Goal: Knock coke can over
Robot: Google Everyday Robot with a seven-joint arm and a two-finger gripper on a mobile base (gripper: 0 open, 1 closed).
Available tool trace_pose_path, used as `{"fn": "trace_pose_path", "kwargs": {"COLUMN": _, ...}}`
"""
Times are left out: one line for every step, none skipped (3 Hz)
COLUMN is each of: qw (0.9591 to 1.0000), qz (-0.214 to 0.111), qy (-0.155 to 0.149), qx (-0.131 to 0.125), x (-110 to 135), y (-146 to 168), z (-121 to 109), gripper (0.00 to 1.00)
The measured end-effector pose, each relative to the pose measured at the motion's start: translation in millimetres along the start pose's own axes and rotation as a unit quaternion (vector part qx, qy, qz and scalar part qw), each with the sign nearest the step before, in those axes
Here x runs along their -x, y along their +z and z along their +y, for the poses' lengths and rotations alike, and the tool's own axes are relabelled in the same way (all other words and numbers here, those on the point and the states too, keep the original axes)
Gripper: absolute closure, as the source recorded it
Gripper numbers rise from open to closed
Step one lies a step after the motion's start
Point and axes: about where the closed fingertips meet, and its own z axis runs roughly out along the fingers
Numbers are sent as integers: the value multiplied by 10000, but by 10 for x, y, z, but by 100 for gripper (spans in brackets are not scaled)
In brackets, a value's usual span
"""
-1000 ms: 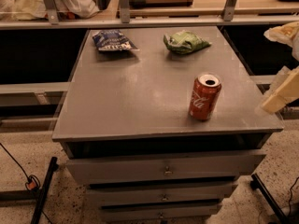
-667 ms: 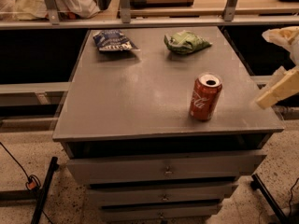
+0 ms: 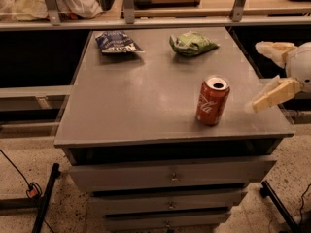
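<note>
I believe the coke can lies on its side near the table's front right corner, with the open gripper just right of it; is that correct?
Not quite: the camera view shows the coke can standing upright, not on its side. It is near the front right corner of the table, with the open gripper just right of it.

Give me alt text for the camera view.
An upright coke can stands near the right front of the cabinet top, the open gripper apart to its right. A blue snack bag and a green snack bag lie at the back.
</note>
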Motion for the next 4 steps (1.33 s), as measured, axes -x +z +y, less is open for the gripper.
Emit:
{"fn": "trace_pose_path", "kwargs": {"qw": 9962, "qz": -755, "qy": 338, "qx": 260, "x": -79, "y": 229, "z": 12, "gripper": 0}}
{"fn": "trace_pose_path", "kwargs": {"qw": 9875, "qz": -1361, "qy": 620, "qx": 502, "x": -93, "y": 429, "z": 53, "gripper": 0}}
{"fn": "trace_pose_path", "kwargs": {"qw": 9737, "qz": -1991, "qy": 855, "qx": 709, "x": -72, "y": 602, "z": 81, "gripper": 0}}
{"fn": "trace_pose_path", "kwargs": {"qw": 9640, "qz": -2374, "qy": 877, "qx": 816, "x": -53, "y": 786, "z": 24, "gripper": 0}}
